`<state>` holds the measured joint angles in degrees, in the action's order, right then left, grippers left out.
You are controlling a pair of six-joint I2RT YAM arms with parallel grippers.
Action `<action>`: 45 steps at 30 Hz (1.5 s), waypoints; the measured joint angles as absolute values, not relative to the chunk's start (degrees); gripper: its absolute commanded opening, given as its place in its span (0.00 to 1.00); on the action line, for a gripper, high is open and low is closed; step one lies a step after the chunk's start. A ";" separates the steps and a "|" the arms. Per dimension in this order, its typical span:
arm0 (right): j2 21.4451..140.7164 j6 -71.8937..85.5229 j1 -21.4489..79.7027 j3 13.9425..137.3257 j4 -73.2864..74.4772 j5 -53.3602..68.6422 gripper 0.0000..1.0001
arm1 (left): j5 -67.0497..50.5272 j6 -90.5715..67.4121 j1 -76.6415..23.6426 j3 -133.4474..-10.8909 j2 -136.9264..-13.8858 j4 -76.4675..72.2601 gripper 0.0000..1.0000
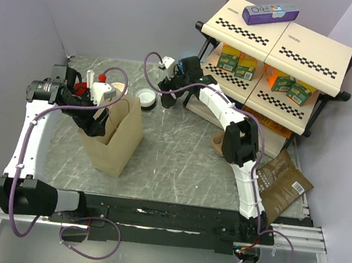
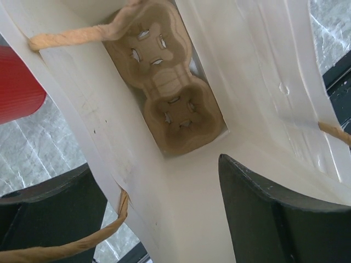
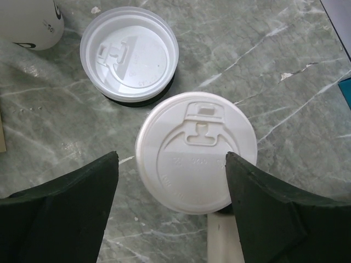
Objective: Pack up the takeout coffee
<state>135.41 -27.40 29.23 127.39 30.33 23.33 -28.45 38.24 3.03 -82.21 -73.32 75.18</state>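
Observation:
Two takeout coffees with white lids stand at the back of the table. The nearer coffee [image 3: 196,159] sits right under my right gripper [image 3: 171,154], which is open with its right finger over the lid's edge and the left one beside it, not touching it. The other coffee [image 3: 129,53] [image 1: 146,96] shows a dark rim of body. The brown paper bag [image 1: 114,133] stands open at the left, with a cardboard cup carrier [image 2: 164,87] on its bottom. My left gripper [image 2: 154,161] [image 1: 99,115] is open astride the bag's wall, one finger inside and one outside.
A red cup [image 2: 16,82] [image 1: 79,86] and a white cup [image 3: 33,24] stand behind the bag. A checkered shelf [image 1: 282,48] with boxes fills the back right. Brown packets [image 1: 285,180] lie at the right edge.

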 measured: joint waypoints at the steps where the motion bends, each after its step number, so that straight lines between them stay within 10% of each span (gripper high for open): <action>1: 135.02 -27.44 29.23 126.65 30.02 23.29 0.87 | -28.60 38.26 3.03 -82.21 -73.32 75.02 0.81; 38: 140.11 -23.59 29.45 132.88 27.46 17.98 0.99 | -29.06 36.97 3.05 -81.87 -73.03 74.48 0.81; 45: 140.11 -23.57 29.41 133.08 28.16 17.91 0.85 | -29.34 36.84 3.03 -81.87 -73.67 74.37 0.81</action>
<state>140.11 -23.57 29.41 133.08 28.16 17.91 -29.34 36.84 3.03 -81.87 -73.67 74.37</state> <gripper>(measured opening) 0.916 0.809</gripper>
